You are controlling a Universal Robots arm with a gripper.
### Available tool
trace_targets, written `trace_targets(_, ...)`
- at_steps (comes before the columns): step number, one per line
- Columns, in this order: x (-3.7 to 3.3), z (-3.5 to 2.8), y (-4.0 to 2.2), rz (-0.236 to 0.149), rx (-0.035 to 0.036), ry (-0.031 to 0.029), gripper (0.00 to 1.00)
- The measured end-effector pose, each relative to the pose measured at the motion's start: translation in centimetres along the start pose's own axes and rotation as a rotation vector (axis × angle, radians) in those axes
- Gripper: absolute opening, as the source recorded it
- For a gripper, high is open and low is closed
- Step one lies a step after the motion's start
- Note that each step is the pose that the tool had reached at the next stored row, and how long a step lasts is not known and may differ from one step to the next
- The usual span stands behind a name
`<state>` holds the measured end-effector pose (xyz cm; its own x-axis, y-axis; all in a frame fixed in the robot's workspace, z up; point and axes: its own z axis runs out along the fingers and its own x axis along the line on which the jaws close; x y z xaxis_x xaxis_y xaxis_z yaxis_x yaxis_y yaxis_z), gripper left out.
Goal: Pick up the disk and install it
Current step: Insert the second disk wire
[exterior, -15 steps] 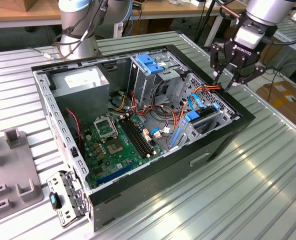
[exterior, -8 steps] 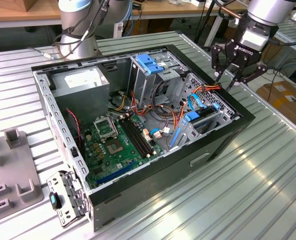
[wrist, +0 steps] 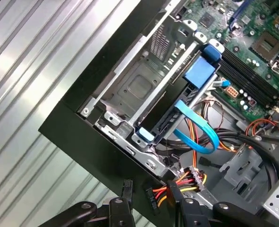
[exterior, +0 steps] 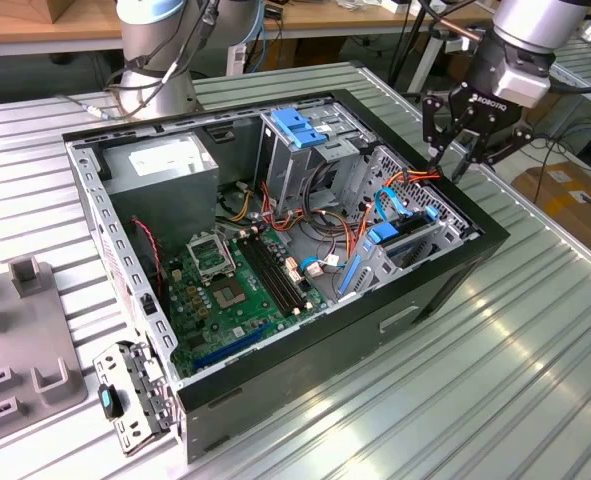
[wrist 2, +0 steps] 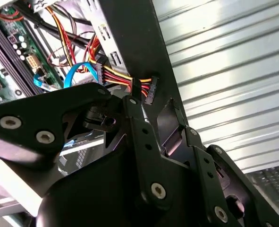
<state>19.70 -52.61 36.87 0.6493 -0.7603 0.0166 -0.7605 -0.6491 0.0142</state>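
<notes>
The disk [exterior: 407, 238] sits in the lower drive bay at the exterior view's right end of the open computer case [exterior: 305, 330]. Its light-blue carrier rails and handle [wrist: 199, 74] show, and its dark edge [wrist: 177, 106] lies along the metal cage. A flat blue data cable [wrist: 198, 130] loops out beside it. My gripper [exterior: 450, 165] hangs over the case's rim just beyond the bay, apart from the disk. It is open, and the fingers [wrist: 126, 189] straddle a black power connector [wrist: 151, 201] on orange, yellow and red wires, seen in both wrist views [wrist 2: 146, 92].
Inside the case are the motherboard [exterior: 225, 290], a grey power-supply box [exterior: 165, 165] and an upper drive cage with a blue handle [exterior: 300, 125]. A grey fixture [exterior: 25, 340] stands at the exterior view's left. A second arm's base [exterior: 155, 60] rises behind the case. Ribbed metal tabletop [exterior: 515, 360] surrounds it.
</notes>
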Motion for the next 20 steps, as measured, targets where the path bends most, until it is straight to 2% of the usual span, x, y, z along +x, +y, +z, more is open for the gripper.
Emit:
trace_targets(7, 0.00, 0.05, 0.00, -0.136, 0.0023, 0.0019, 0.42)
trace_targets(11, 0.00, 0.10, 0.00, -0.232, 0.0039, 0.0032, 0.42)
trace_targets(14, 0.01, 0.13, -0.01, -0.290, 0.0047, 0.0041, 0.42)
trace_targets(18, -0.14, 0.13, -0.26, -0.298, 0.0045, 0.0046, 0.42)
trace_targets(20, -0.47, 0.18, -0.67, -0.298, 0.0045, 0.0046, 0.42)
